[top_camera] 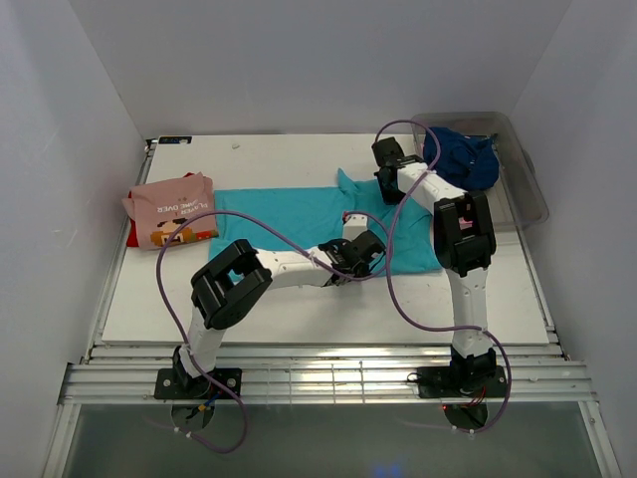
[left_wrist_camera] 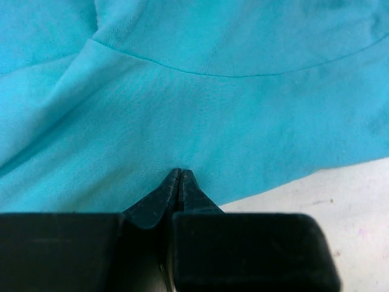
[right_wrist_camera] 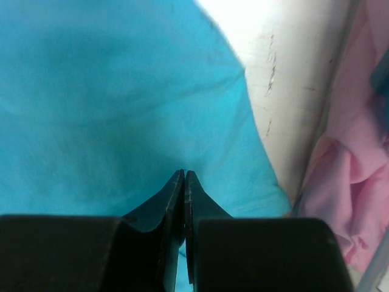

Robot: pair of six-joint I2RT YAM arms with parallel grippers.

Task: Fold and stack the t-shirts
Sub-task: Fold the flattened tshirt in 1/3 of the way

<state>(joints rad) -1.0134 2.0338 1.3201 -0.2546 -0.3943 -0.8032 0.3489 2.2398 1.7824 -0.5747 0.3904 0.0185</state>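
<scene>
The limp, light turquoise tee (top_camera: 289,214) lies spread on the bench (top_camera: 299,309), best taken by its edges: the left end effector (left_wrist_camera: 181,172) pinches the near edge, the right end effector (right_wrist_camera: 183,173) sits shut at the far-right edge.

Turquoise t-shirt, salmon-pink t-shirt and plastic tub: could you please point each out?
turquoise t-shirt (top_camera: 279,214): top view, flat left half
salmon-pink t-shirt (top_camera: 169,204): top view, printed front
plastic tub (top_camera: 530,184): top view, right wall

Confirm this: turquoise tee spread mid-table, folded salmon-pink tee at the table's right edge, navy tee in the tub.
No. The folded salmon-pink tee lies at the left edge of the table, not the right; the top external view shows it. The turquoise tee is spread mid-table and the navy tee is in the tub.
</scene>
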